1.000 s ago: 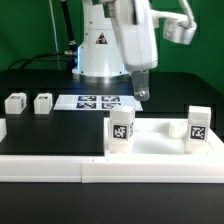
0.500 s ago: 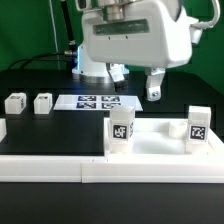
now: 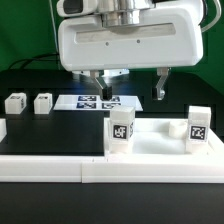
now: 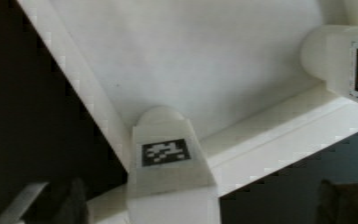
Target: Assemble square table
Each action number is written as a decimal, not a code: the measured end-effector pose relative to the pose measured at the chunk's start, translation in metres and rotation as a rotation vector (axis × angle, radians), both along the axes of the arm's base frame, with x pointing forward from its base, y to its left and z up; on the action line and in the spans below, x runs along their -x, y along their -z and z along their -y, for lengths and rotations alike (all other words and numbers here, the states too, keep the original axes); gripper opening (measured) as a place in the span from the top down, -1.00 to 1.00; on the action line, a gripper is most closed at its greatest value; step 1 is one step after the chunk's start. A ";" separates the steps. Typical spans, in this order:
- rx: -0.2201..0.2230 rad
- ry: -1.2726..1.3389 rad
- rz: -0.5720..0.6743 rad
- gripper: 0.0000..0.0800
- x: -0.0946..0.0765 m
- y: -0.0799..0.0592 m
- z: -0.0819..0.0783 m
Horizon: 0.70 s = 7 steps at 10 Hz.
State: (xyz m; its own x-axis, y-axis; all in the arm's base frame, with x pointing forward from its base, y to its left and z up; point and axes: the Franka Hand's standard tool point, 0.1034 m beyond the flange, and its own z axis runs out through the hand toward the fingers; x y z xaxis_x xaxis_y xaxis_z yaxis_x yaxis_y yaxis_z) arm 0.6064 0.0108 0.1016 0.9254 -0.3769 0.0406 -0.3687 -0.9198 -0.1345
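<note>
Hovering with its fingers (image 3: 97, 86) spread and empty, the tool (image 3: 130, 88) hangs above the white slab (image 3: 155, 148) lying on the table (image 3: 50, 130) by the border wall (image 3: 40, 168), and should probably descend centred over the upright leg (image 3: 121, 132) so both fingers straddle it evenly before closing.

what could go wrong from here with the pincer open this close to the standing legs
1. The pincer hangs open above the square table. If it comes down, a finger could clip the upright leg and tip it; the pictures don't show whether it is screwed in.
2. The second upright leg, toward the exterior view's right, stands close to the other finger, so a wide-open approach might brush it too.
</note>
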 end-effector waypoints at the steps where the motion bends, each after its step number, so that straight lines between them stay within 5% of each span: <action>1: 0.016 -0.092 0.007 -0.62 0.000 0.000 0.002; 3: 0.030 -0.239 0.017 -0.62 0.003 0.003 0.008; 4: 0.035 -0.363 -0.003 -0.62 0.013 0.016 0.024; 7: 0.055 -0.377 -0.066 -0.62 0.043 0.052 0.029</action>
State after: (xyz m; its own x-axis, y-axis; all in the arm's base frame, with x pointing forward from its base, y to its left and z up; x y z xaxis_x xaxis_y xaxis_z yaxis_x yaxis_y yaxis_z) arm 0.5635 -0.0186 0.0494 0.9999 -0.0088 -0.0131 -0.0097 -0.9976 -0.0688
